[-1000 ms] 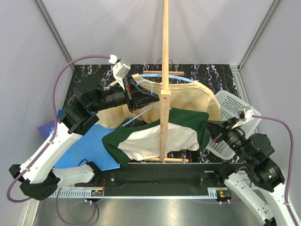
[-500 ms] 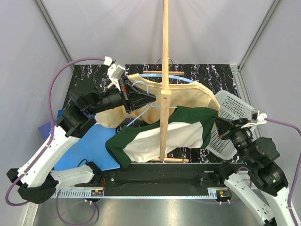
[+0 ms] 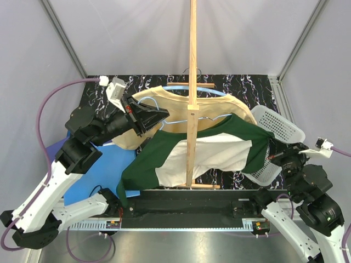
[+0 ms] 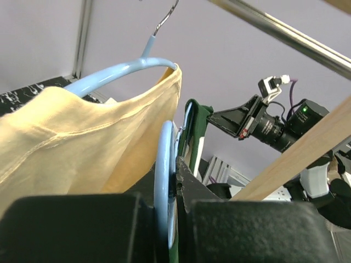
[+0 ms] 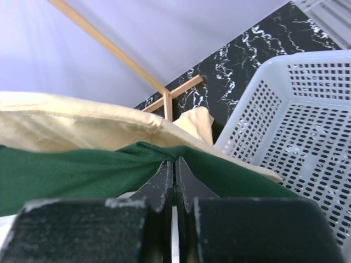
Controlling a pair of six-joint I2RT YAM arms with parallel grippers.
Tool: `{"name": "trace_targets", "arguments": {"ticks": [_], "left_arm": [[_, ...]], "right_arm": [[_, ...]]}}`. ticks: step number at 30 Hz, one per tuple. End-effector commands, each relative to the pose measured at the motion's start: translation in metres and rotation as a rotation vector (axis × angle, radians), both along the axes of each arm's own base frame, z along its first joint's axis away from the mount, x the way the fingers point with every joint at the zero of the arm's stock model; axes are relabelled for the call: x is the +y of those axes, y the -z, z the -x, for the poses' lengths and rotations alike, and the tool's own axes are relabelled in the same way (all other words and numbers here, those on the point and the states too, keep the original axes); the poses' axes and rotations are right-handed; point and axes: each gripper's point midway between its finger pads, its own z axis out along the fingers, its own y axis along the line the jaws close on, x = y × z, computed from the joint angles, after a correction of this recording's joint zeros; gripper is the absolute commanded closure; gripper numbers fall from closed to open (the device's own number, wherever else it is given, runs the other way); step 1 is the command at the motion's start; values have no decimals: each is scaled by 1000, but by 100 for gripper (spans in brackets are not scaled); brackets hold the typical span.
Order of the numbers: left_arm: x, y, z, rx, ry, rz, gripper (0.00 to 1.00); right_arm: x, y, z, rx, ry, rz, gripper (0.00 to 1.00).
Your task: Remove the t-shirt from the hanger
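The right gripper (image 5: 174, 171) is shut tight on a fold of the green-and-white t-shirt (image 3: 214, 153). It holds the shirt's right end, near the worktop's (image 3: 247, 90) right edge and just beside the white basket (image 3: 279, 127). The left gripper (image 4: 174, 182) is clamped on the blue hanger (image 4: 164, 159) at the shirt's left end. The shirt stretches left to right between them, behind the wooden post (image 3: 192, 55), with a cream shirt (image 3: 219, 109) behind. Freeing it likely means the right arm pulling along that line, away from the hanger.
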Motion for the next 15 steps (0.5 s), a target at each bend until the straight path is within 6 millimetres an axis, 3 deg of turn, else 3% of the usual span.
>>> {"name": "trace_targets", "arguments": {"ticks": [1, 4, 7, 10, 11, 13, 15], "left_arm": [[24, -41, 1, -119, -96, 110, 100], [29, -43, 3, -137, -111, 126, 100], [32, -47, 7, -155, -109, 137, 100], [28, -48, 8, -152, -89, 132, 100], [27, -49, 8, -154, -81, 132, 100], [22, -49, 8, -149, -60, 124, 100], [19, -49, 8, -149, -47, 122, 100]], "right_arm": [[-35, -6, 9, -7, 178, -66, 100], [-38, -1, 11, 6, 193, -74, 100], [-27, 2, 7, 8, 135, -41, 100], [14, -6, -5, -19, -69, 49, 100], [39, -19, -4, -73, -206, 56, 100], [67, -27, -5, -109, -352, 135, 100], [100, -39, 6, -175, -550, 169, 100]]}}
